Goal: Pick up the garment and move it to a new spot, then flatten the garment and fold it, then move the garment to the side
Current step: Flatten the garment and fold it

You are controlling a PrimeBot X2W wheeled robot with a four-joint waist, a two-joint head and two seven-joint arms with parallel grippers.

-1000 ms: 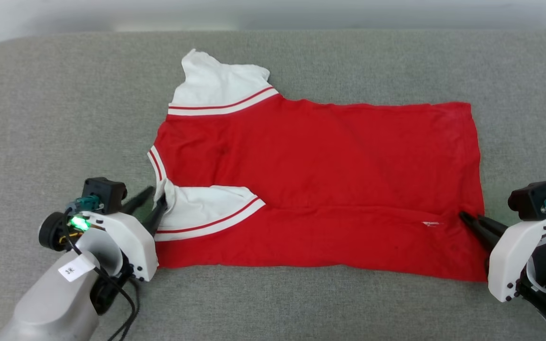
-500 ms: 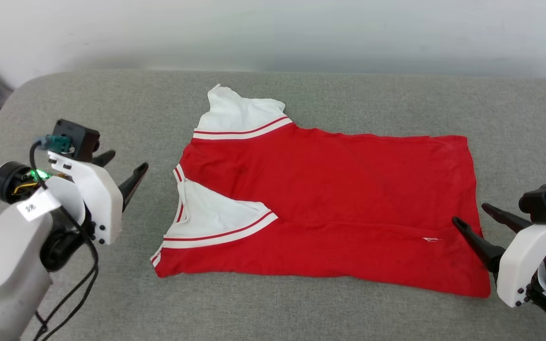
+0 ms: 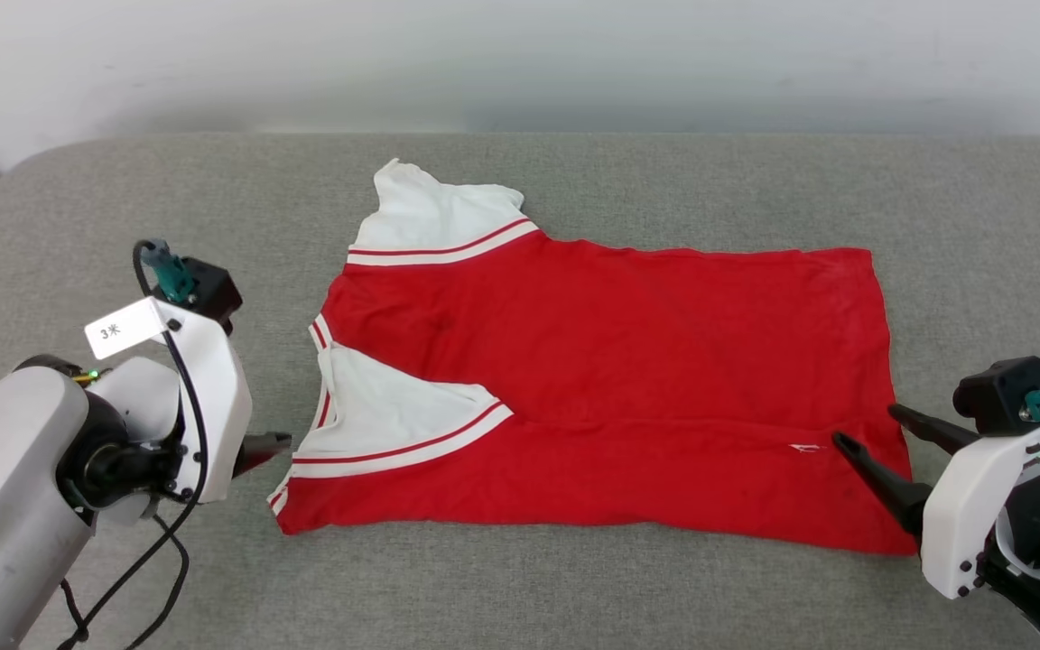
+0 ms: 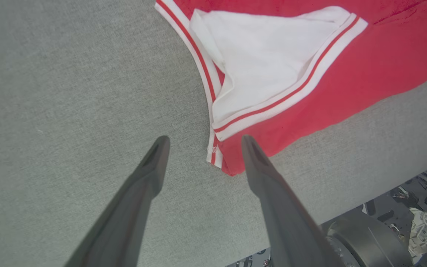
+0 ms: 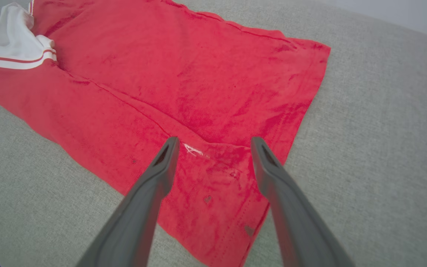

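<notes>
Now one garment (image 3: pixel 610 361) lies on the grey padded surface (image 3: pixel 574 587), free room past every edge. Two tools, both spread, empty: left tool (image 4: pixel 204 138) beside its striped corner, right tool (image 3: pixel 868 425) over its hem.

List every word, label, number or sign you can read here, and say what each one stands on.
"3米": on the white tag hanging at the left arm.
Small white mark near the hem of the garment: too small to read; I cannot tell whether it is lettering.
</notes>
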